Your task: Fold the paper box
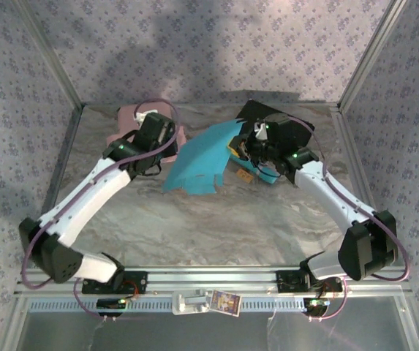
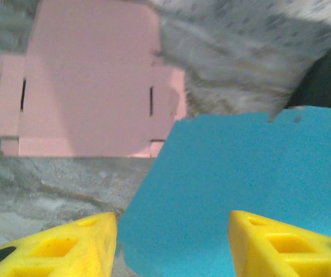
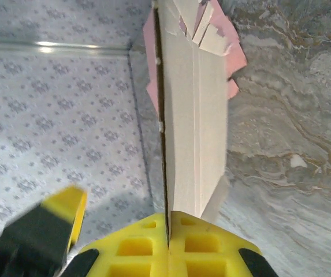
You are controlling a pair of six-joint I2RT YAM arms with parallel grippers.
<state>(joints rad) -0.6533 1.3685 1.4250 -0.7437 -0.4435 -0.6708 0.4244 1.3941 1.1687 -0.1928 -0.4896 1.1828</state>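
The grey marbled counter is enclosed by walls of pale lilac patterned fabric on a metal frame. The two white and black arms reach from the near rail toward the far half of the counter, the left arm bending in from the left and the right arm from the right.

Between their ends is the flat blue paper box blank. It is tilted, its right edge raised at the right arm's end and its lower left part down near the marble. In the right wrist view it shows edge-on, with a tan underside.

A flat pink cardboard box blank lies on the counter at the far left, partly under the left arm's wrist in the top view. Its slits and flaps show clearly in the left wrist view, and the blue sheet's corner overlaps its right edge there. A black flat sheet lies at the far right, behind the right arm's wrist.

The right tool is closed on the blue blank's edge, its yellow fingers pressed together with the sheet between them. The left tool is half open with nothing between its yellow fingers. It hangs over the left part of the blue blank, whether touching it I cannot tell.
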